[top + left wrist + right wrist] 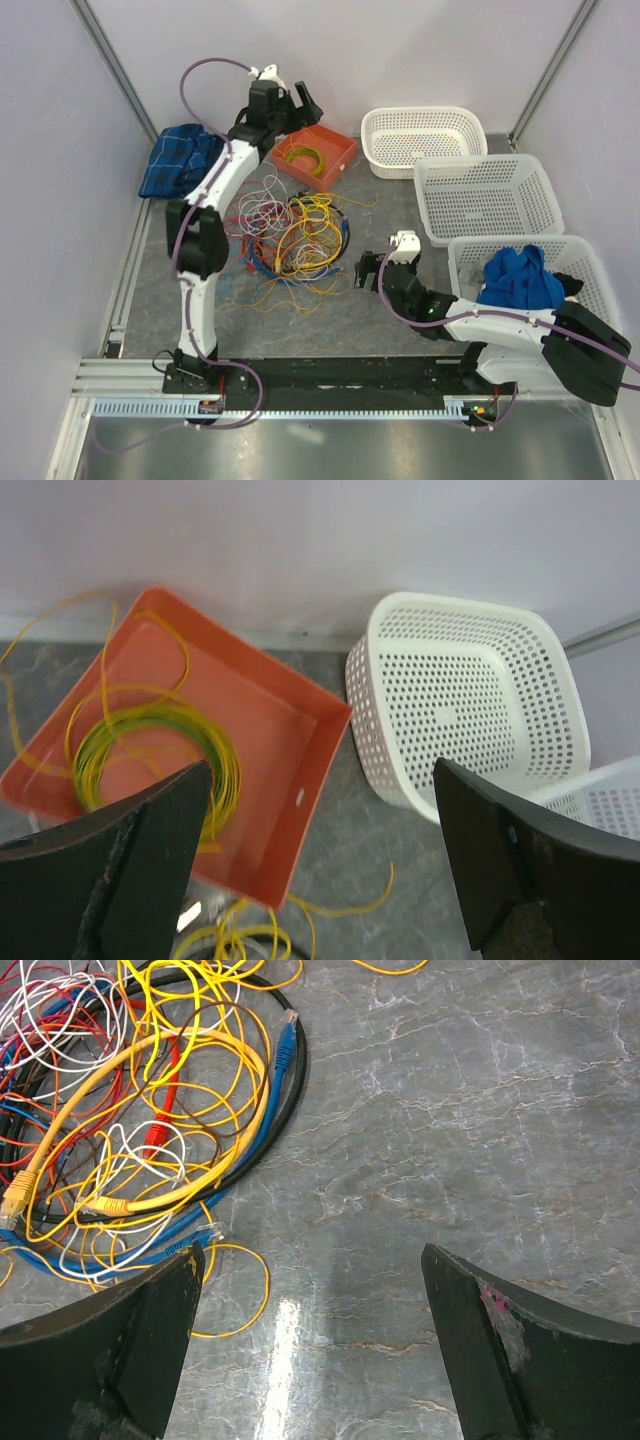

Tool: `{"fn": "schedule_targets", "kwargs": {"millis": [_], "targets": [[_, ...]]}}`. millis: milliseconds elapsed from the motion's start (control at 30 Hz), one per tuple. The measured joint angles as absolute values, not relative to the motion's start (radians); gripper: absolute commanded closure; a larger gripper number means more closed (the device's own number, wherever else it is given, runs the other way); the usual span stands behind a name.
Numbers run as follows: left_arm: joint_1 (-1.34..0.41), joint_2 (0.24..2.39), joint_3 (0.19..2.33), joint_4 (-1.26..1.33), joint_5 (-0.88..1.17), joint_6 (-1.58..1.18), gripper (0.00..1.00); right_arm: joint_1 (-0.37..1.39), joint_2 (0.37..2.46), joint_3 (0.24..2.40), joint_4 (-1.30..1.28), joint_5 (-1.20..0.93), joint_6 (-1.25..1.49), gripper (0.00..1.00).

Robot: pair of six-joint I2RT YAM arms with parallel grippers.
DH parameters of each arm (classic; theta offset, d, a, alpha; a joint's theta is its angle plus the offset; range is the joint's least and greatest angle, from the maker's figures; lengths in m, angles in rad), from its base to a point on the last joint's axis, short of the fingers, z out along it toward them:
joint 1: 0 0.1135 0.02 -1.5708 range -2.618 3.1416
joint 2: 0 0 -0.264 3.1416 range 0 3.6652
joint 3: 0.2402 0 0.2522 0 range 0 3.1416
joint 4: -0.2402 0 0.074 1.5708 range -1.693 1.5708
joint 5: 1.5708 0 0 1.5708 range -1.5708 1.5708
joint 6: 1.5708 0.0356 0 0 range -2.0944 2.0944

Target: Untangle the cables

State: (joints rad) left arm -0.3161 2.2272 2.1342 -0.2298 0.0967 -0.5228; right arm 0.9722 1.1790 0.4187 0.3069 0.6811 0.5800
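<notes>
A loose tangle of thin yellow, white, red, blue and black cables [297, 240] lies on the grey marbled table [340, 320], between the two arms. Beyond it, a shallow square orange plastic tray [340, 148] holds one neat coil of yellow and green wire [150, 755]. The left gripper [318, 815] hangs above that tray with its black fingers spread wide and nothing between them. The right gripper [310, 1280] is likewise spread and empty, low over bare table just right of the pile. Three white perforated plastic baskets [485, 195] stand to the right, the nearest holding a crumpled blue cloth [520, 278]. The cables look light, limp and smooth-jacketed, so a strand would probably slip from a loose pinch and drag its neighbours when pulled. The moulded ends, such as the yellow plug [18, 1202] at the pile's edge, seem the firmest places to take hold. An outer loop lying clear of the rest would be next best.
</notes>
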Motion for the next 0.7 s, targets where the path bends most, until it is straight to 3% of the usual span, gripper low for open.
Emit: {"fn": "schedule_targets", "kwargs": {"millis": [233,367,500,700], "targets": [[-0.489,1.702,1.51,-0.202,-0.157,-0.524,0.0,0.972,1.189,0.416,0.314,0.659,0.585,0.02],[-0.58,1.486,1.185,-0.135,-0.125,-0.574,0.0,0.972,1.18,0.405,0.328,0.66,0.591,0.02],[-0.553,1.423,0.992,-0.105,-0.13,-0.638,0.0,0.972,1.155,0.39,0.326,0.68,0.591,0.02],[-0.606,1.425,0.878,-0.12,-0.133,-0.698,0.0,0.972,1.084,0.366,0.321,0.736,0.59,0.02]]}}
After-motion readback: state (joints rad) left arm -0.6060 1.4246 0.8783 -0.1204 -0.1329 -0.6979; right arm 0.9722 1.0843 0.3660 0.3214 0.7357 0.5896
